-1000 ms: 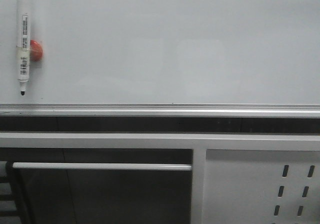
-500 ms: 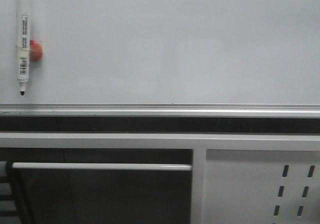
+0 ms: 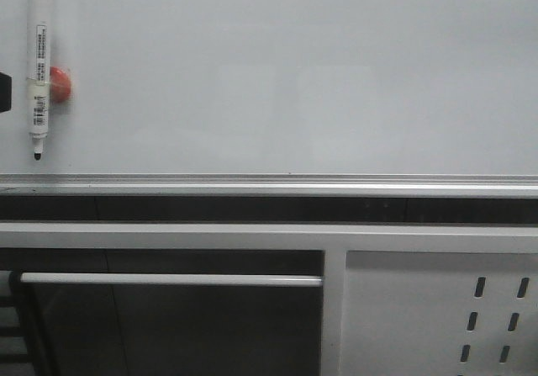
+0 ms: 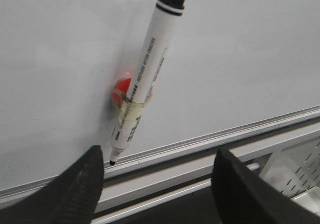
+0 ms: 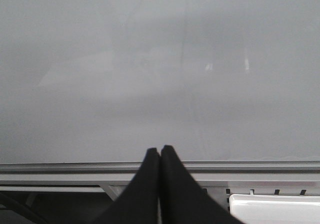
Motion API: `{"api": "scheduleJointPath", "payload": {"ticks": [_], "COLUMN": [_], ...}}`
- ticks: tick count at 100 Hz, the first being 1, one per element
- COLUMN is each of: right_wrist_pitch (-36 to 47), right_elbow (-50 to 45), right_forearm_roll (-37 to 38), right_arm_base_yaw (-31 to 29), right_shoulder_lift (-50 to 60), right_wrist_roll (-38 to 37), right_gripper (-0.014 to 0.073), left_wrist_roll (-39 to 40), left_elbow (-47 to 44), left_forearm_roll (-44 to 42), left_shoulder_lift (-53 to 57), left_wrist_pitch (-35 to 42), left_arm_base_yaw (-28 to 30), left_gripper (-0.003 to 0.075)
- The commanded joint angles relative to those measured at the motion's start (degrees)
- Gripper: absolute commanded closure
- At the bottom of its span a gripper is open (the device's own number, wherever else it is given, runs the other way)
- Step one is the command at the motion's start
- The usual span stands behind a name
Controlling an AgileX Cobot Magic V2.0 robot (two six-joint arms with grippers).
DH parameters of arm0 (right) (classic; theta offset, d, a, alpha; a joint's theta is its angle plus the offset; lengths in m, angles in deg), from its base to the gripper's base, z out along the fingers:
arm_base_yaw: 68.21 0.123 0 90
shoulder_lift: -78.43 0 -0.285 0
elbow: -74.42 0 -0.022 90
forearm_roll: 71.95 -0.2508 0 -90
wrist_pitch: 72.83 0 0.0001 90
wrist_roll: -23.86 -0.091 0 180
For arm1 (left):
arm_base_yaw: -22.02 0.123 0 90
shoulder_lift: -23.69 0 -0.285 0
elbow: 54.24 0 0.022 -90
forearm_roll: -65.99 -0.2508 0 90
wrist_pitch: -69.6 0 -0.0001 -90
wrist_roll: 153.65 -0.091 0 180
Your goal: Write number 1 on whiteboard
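A dark edge of the left pincer [image 4: 157, 184] has entered the front view beside the marker [image 3: 39, 69]. It gapes empty, the marker just ahead on the blank whiteboard [image 3: 294, 73]; a skewed closing could knock it off. The right pincer [image 5: 160, 156] is closed, empty.

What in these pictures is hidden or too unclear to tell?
- Front view: the left pincer is a dark sliver cut off by the edge; the right is out of frame.
- Marker pen: label print too small to read.
- Red holder: mostly hidden behind the pen.
- Right wrist view: faint streaks on the whiteboard, reflection or ink unclear.
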Motion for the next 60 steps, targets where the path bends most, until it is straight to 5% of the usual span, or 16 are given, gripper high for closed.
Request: {"api": "scheduleJointPath", "payload": {"ticks": [1,60], "right_wrist_pitch": [4.1,4.1], "right_elbow": [1.3,1.3], "right_forearm_roll": [-0.2,-0.2], "right_arm_base_yaw": [-0.1,-0.1], "right_shoulder_lift": [-0.9,-0.9], "right_wrist_roll": [0.5,0.5], "right_gripper": [0.0665,0.0665], "left_wrist_roll": [-2.9,-21.9], "left_elbow": [1.5,-3.0], "left_forearm_roll": [3.4,21.0], "left_shoulder_lift": [-2.3,-14.2], "left_wrist_pitch": [6.1,26.8], "left_arm_base_yaw": [0.5,0.5], "left_gripper": [0.033,0.0334]}}
